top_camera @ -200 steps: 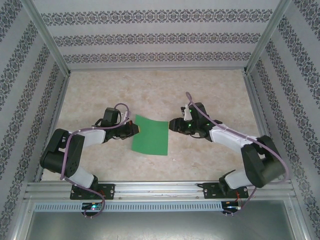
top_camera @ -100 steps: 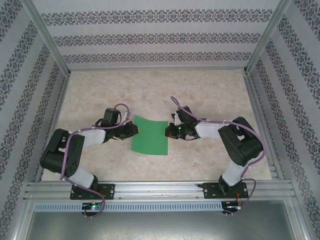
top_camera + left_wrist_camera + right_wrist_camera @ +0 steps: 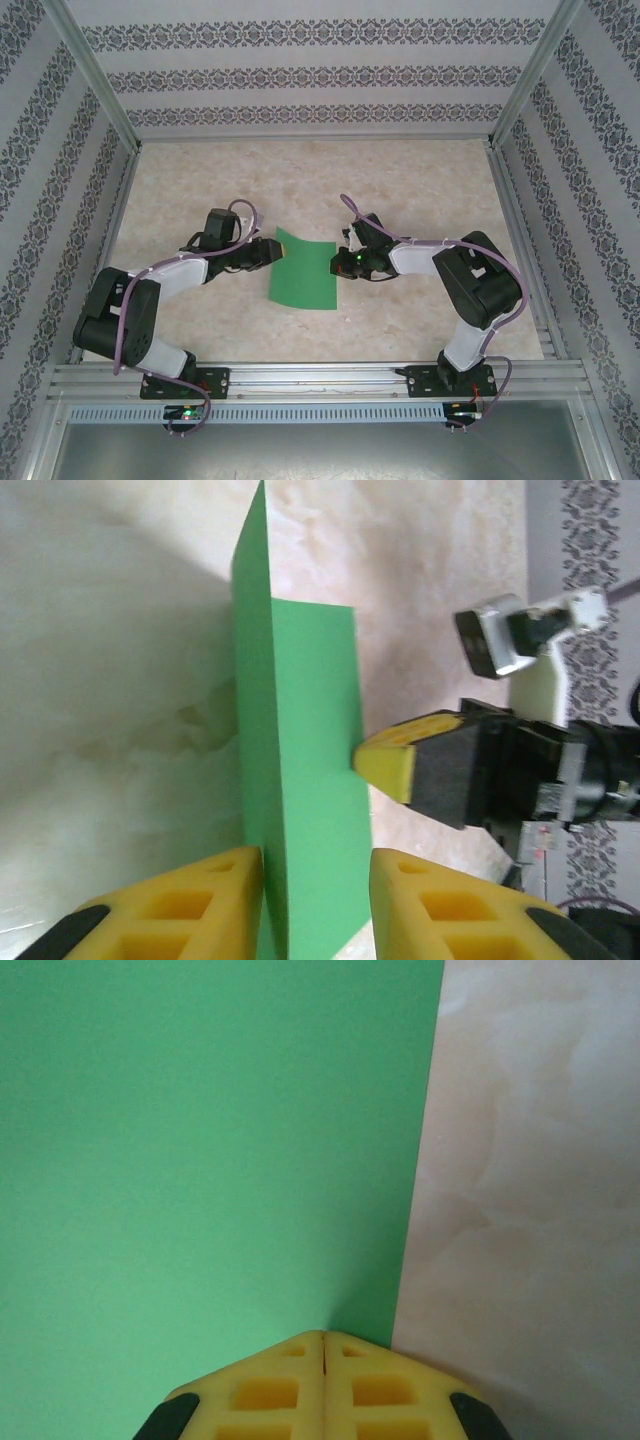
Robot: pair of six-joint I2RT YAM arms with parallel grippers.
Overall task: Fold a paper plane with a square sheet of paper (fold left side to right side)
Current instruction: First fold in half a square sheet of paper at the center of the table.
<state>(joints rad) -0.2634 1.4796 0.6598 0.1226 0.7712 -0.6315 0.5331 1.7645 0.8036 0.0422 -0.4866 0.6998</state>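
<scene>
One fold is barely begun: the thin bright-green square paper sheet (image 3: pixel 303 272) lies mid pale marbled surface (image 3: pixel 400 190), nine-o'clock edge raised between spread left fingers (image 3: pixel 200 900), three-o'clock edge pinned by pressed-together right fingers (image 3: pixel 270 1390); every crease is yet to be made.

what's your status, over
Left gripper open, straddling the paper at its lifted left edge. Right gripper shut, tips on the right edge. Nothing in the way.

A beige marbled surface (image 3: pixel 420 190) lies under the left end effector (image 3: pixel 271 250) and spreads beyond it; striped patterned walls (image 3: pixel 300 75) and aluminium rails (image 3: pixel 320 378) stand well apart from it.
</scene>
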